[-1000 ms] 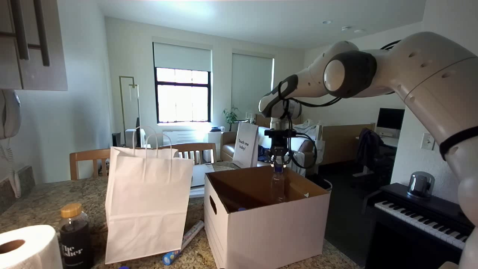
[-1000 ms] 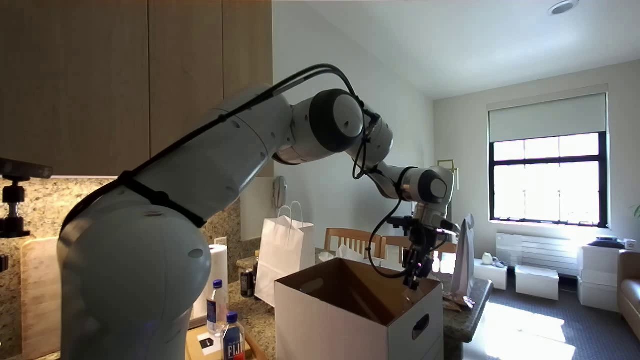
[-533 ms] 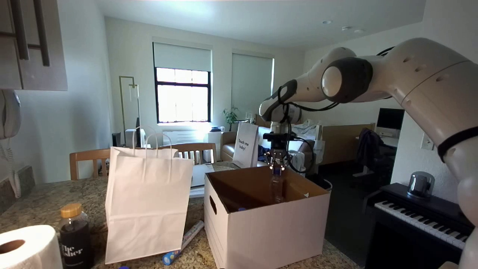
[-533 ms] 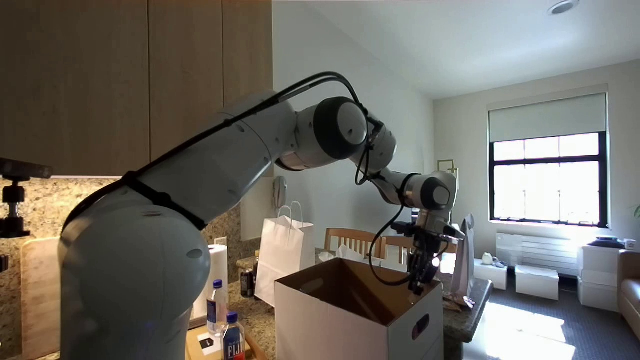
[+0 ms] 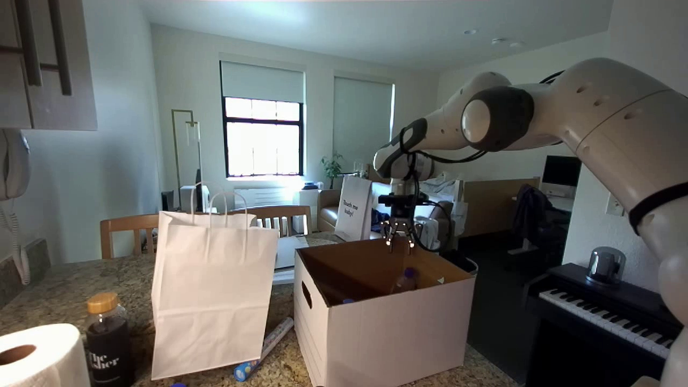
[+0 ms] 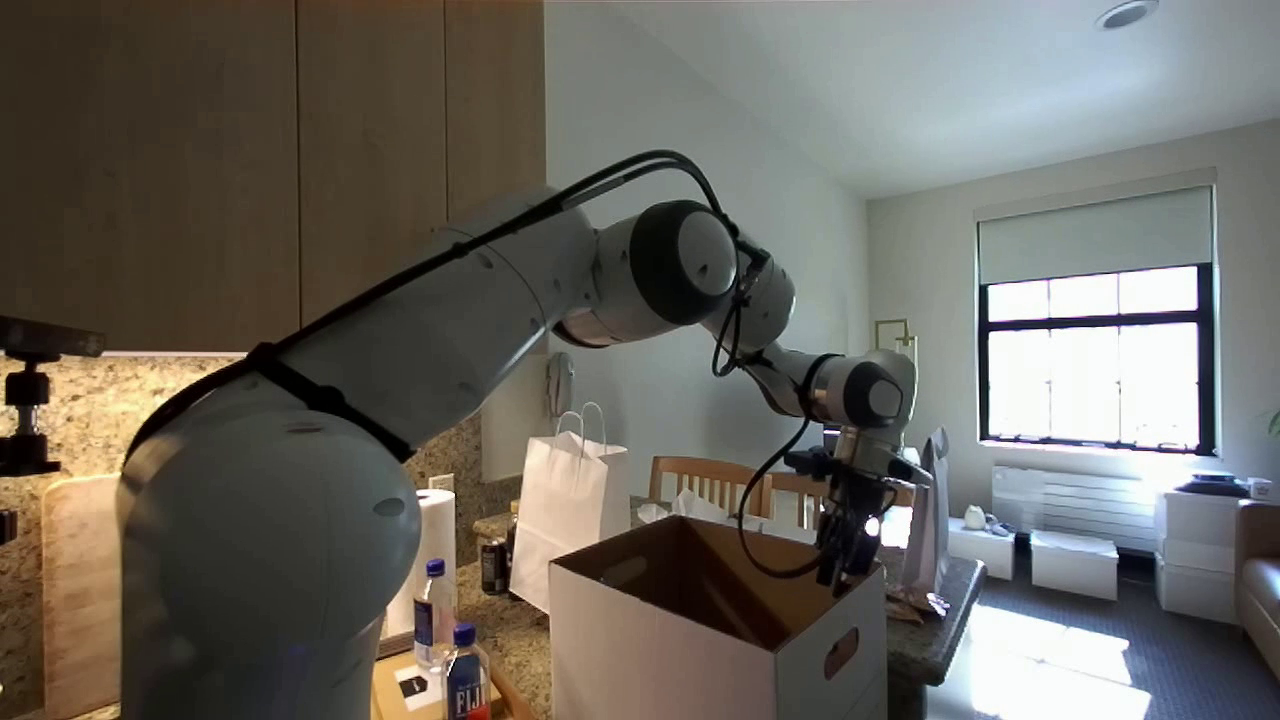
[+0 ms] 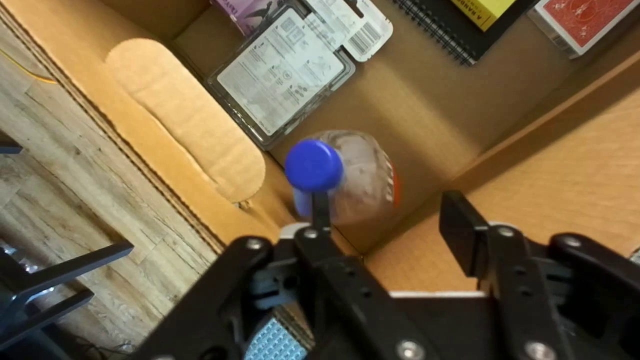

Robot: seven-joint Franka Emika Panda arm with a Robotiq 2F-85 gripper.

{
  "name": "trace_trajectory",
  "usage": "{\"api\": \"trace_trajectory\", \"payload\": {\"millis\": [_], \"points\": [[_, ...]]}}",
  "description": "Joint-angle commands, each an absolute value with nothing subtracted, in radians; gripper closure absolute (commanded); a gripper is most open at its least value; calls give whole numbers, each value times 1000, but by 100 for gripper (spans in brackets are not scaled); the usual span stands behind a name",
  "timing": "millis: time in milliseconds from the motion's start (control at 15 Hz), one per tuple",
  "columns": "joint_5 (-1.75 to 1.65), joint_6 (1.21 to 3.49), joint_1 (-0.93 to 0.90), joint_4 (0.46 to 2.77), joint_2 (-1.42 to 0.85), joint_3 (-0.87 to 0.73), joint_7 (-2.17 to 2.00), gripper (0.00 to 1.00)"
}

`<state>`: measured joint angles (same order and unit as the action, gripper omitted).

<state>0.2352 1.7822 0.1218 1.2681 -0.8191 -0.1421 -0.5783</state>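
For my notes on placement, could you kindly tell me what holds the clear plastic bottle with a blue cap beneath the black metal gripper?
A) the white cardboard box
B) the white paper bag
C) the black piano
A: an exterior view shows the bottle within the walls of the box, below the open gripper.

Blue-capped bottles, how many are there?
3 clearly: one bottle in the box, below the tool; a nearer bottle and a farther bottle left of the box in an exterior view. A blue spot inside the box may be another, mostly hidden.
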Motion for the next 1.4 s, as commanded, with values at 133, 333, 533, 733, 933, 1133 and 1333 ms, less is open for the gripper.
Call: {"api": "trace_trajectory", "payload": {"millis": [133, 333, 533, 733, 933, 1133, 1333], "points": [[253, 1778, 132, 1253, -821, -141, -603, 6], [255, 1766, 134, 1260, -800, -138, -591, 0], [250, 1734, 129, 1285, -745, -134, -575, 0], [233, 1713, 115, 1329, -662, -131, -550, 0], [182, 1651, 68, 1357, -562, -140, -569, 0], [113, 1586, -5, 1402, -461, -120, -565, 0], [14, 1554, -100, 1481, -366, -81, -568, 0]]}}
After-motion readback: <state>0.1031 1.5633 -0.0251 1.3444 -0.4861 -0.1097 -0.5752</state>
